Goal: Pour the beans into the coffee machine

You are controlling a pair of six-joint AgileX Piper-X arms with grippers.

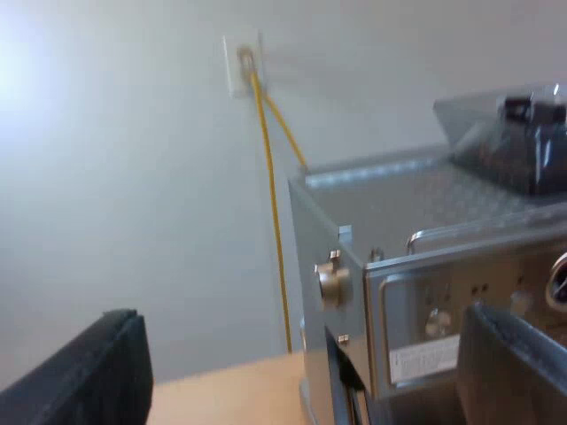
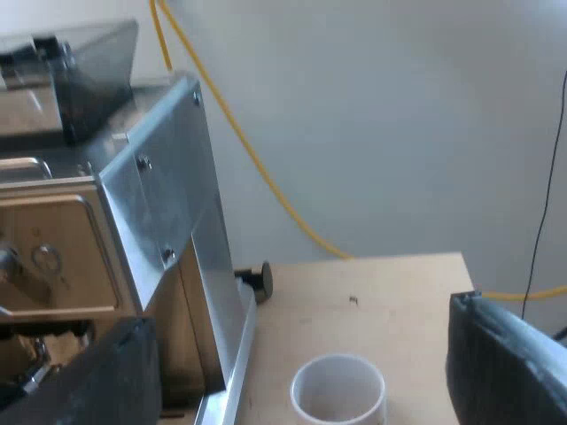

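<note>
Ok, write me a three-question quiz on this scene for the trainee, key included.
1. True or false: the right gripper is shut on the white cup.
2. Where does the bean hopper sit? A) on top of the espresso machine B) on the floor C) inside the cup.
3. Fill in: the cable running up to the wall socket is ____.
Key: 1 false: it is open, and the cup stands free on the table. 2 A. 3 yellow.

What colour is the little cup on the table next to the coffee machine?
The cup is white, seen best in the right wrist view.
</note>
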